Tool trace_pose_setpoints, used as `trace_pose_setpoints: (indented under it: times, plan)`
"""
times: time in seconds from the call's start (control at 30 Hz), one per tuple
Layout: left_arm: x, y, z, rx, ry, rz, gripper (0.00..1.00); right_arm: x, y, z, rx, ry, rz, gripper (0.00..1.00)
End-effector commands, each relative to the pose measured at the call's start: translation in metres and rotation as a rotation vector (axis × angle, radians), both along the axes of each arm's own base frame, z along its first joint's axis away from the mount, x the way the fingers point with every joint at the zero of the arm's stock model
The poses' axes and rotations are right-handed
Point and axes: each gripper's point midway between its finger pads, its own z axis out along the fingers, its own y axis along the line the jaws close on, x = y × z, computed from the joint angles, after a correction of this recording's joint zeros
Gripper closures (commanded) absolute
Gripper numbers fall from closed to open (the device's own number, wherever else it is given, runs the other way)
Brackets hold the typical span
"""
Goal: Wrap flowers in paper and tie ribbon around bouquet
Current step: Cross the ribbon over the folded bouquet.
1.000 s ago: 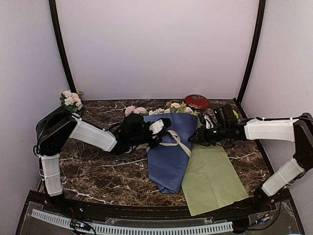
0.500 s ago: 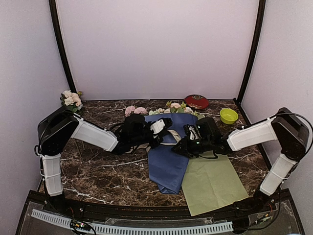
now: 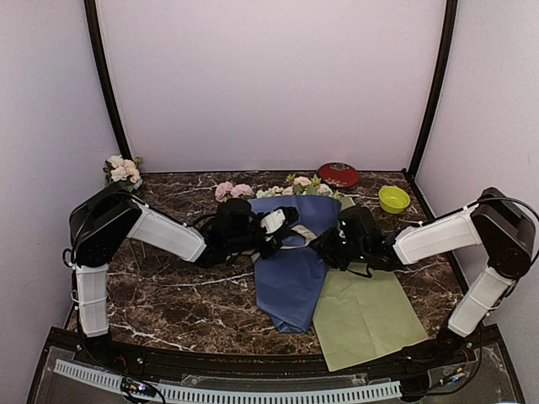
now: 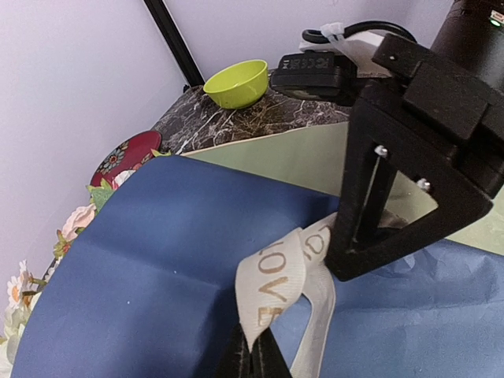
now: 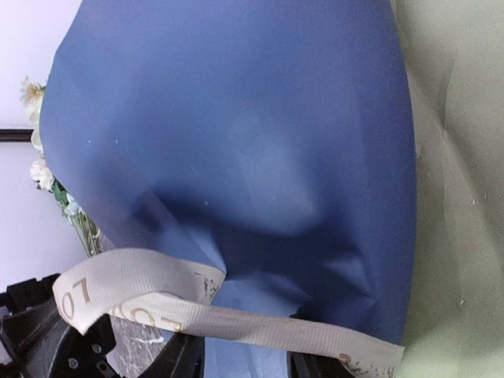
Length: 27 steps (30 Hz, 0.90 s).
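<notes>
On the table [image 3: 168,295], the blue-wrapped bouquet [image 3: 290,273] lay overlapping a green sheet [image 3: 364,313], narrow end nearest. Across its middle the left hand [image 4: 253,358] pinched the ribbon [image 4: 272,287] tight, while the right hand [image 5: 246,366] stood partly open, the ribbon crossing its gap. The flowers [image 3: 301,183] poked out at the far end.

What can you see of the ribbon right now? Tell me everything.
The ribbon is a flat, beige, satin-looking band with darker lettering; the word LOVE is readable. It stands in a loose loop over the blue paper and drapes across the wrapped cone. The left gripper is shut on it at the loop's base. Its other run crosses the gap between the parted fingers of the right gripper, apparently unclamped.
</notes>
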Motion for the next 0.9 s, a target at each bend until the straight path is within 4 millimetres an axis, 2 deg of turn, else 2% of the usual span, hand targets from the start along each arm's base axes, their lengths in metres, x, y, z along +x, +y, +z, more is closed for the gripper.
trace_pose_setpoints:
  times: [0.0, 0.13, 0.43, 0.53, 0.7, 0.87]
  plan:
    - [0.004, -0.005, 0.022, -0.067, -0.033, -0.013, 1.00, 0.029, 0.007, 0.019, 0.023, -0.068, -0.093, 0.64]
    - [0.004, -0.006, 0.020, -0.063, -0.045, -0.018, 1.00, 0.039, 0.016, 0.027, 0.036, -0.082, -0.094, 0.64]
    - [0.010, -0.006, 0.018, -0.064, -0.073, 0.004, 1.00, 0.052, 0.029, 0.028, 0.009, -0.099, -0.073, 0.63]
    - [0.010, -0.007, 0.018, -0.069, -0.073, 0.003, 1.00, 0.056, 0.027, 0.024, -0.016, -0.101, -0.090, 0.65]
    - [0.010, -0.008, 0.018, -0.070, -0.074, 0.000, 1.00, 0.061, 0.028, 0.019, -0.015, -0.102, -0.111, 0.73]
    - [0.011, -0.006, 0.017, -0.067, -0.072, 0.007, 1.00, 0.062, 0.027, 0.011, -0.035, -0.100, -0.095, 0.86]
